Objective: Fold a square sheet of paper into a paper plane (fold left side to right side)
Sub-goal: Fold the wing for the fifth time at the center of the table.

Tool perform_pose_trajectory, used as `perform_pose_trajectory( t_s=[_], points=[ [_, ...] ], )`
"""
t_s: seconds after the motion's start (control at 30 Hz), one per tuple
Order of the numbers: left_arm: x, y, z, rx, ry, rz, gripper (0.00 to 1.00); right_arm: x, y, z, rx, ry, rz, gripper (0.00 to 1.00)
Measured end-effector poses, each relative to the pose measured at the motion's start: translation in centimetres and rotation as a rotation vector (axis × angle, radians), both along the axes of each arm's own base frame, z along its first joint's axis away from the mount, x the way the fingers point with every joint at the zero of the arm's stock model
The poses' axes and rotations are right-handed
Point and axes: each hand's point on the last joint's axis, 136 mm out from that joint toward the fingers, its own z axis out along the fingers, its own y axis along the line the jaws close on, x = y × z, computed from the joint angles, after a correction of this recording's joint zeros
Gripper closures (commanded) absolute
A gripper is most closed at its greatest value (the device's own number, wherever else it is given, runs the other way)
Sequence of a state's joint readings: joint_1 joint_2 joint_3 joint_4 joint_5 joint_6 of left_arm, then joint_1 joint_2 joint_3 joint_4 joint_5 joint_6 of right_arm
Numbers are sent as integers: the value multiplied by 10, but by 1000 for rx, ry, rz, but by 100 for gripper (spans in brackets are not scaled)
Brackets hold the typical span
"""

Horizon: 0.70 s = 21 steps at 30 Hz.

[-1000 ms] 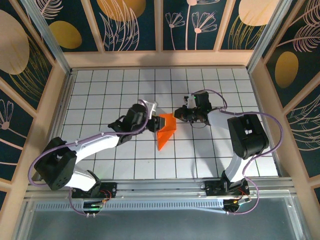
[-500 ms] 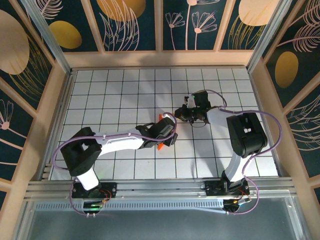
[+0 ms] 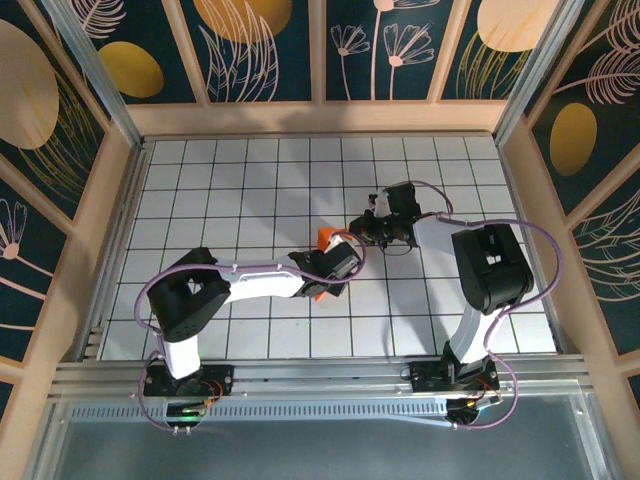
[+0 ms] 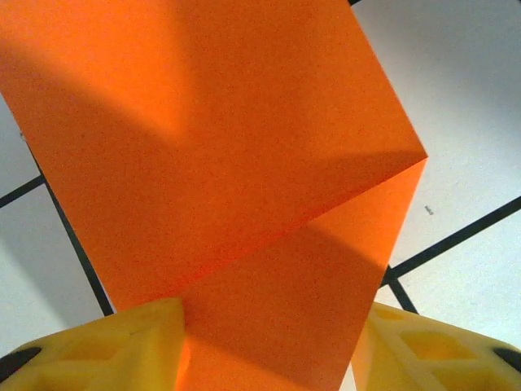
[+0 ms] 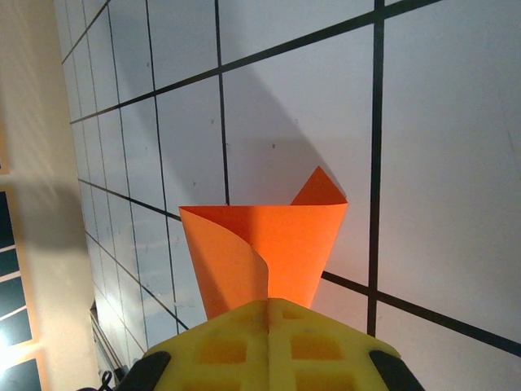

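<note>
Left gripper (image 4: 270, 342) had its jaws spread pretty wide. The orange paper (image 4: 228, 147) ran right through the gap between its yellow fingertips (image 4: 106, 346) and carried on ahead of them, with one layer folded over another along a slanted crease. Couldn't tell if either pad was actually touching the sheet.

Right gripper (image 5: 269, 326) was pinched tight on the paper's edge, its two yellow fingers pressed flat together. The sheet stuck out straight ahead of them and curled into a loose cone, with one small corner poking out past the far edge.

From overhead the two grippers sat close together, the right one just up and to the right of the left. The left wrist covered most of the paper, with only small orange bits peeking out above and below it. All of this was low over the white gridded table (image 5: 440, 122).
</note>
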<state>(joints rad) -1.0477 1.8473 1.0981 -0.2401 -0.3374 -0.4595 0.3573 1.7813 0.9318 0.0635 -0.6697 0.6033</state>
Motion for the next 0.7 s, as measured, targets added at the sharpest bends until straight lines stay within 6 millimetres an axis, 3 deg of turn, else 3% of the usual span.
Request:
perform_pose_trajectory(
  t_s=[0.17,0.7],
  points=[
    [-2,0,-4,18,-6,-3,49,0,0,-1,-1,5,-2,100],
    [-1,2,-9,40,-12,4,84,0,-3,-7,-23,15,-16,100]
  ],
)
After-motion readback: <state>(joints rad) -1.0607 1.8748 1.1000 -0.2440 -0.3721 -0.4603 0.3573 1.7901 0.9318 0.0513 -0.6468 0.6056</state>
